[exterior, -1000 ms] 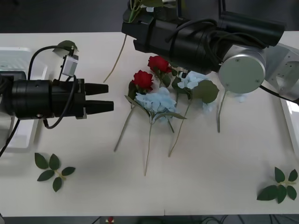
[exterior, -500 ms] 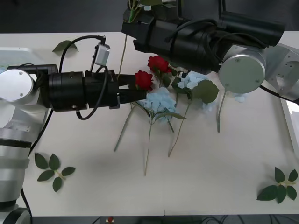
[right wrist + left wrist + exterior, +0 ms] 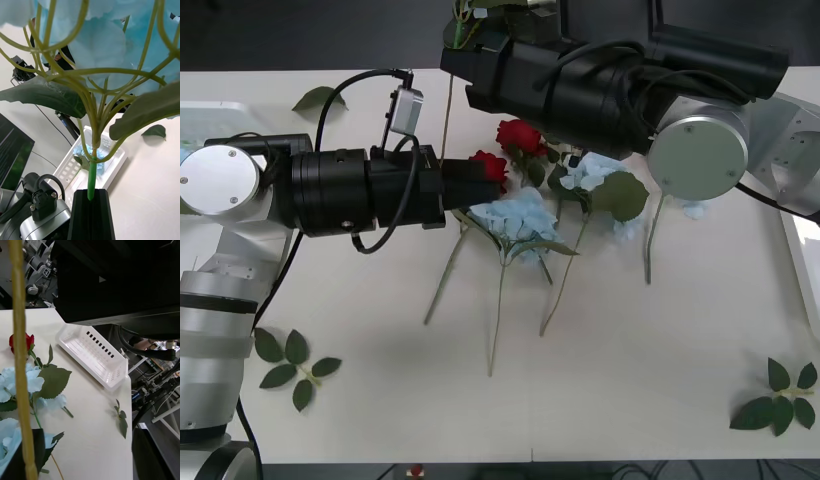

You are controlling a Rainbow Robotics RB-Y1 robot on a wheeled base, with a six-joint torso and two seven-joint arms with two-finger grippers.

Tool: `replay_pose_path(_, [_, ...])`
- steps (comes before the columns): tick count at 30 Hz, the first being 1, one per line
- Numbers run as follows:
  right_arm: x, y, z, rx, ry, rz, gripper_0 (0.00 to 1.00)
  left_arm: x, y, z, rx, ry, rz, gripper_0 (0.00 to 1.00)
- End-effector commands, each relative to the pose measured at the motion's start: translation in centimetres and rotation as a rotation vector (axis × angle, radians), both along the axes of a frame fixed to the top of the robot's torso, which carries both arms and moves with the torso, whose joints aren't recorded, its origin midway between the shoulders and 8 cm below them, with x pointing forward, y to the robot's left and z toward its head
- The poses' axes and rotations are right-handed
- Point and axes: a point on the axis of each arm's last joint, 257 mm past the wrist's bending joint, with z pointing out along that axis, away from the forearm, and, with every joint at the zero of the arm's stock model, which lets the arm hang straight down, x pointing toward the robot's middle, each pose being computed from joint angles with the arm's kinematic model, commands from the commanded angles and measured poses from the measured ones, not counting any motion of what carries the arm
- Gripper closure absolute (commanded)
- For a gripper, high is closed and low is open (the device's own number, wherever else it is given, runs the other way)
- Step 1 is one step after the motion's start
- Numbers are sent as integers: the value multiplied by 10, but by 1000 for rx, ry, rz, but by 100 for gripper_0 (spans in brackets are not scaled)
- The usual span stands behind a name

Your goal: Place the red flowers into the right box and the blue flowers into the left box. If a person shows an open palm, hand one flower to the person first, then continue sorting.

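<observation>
The front camera sits above both arms, looking forward and down over the whole bench (image 3: 630,400). The right wrist camera stares up along a blue flower (image 3: 101,48) stem from very close. The left wrist camera looks low across the bench toward the right box (image 3: 93,360). The front and left wrist views share the red flowers (image 3: 520,135) and blue heads.

The left gripper (image 3: 480,180) has swept in from beside the left box, and now its black fingers cover the near red rose (image 3: 493,165), a touch further in than 0.5 seconds ago.
</observation>
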Motion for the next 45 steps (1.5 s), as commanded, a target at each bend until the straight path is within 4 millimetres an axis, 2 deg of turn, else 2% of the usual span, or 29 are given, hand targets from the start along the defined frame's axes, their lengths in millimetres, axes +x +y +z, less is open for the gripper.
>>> replay_pose_path(1, [-6,9,21,24,-22,22,100,-2,-3,18,-12,-19,-17,100])
replay_pose_path(23, [-6,9,21,24,-22,22,100,-8,-4,19,-18,-16,-39,100])
replay_pose_path(24, [-6,9,21,24,-22,22,86,-8,-4,19,-18,-14,-40,100])
replay_pose_path(25, [-6,9,21,24,-22,22,48,-9,-4,19,-17,-14,-42,100])
replay_pose_path(26, [-6,9,21,24,-22,22,31,-9,-4,19,-17,-14,-42,100])
replay_pose_path(27, [-6,9,21,24,-22,22,17,-9,-5,19,-19,-13,-42,100])
replay_pose_path(30, [-6,9,21,24,-22,22,1,-10,-5,18,-15,-11,-47,100])
replay_pose_path(39, [-6,9,21,24,-22,22,0,-9,1,16,-1,-5,-40,100])
replay_pose_path(45, [-6,9,21,24,-22,22,0,1,27,-1,74,64,11,100])
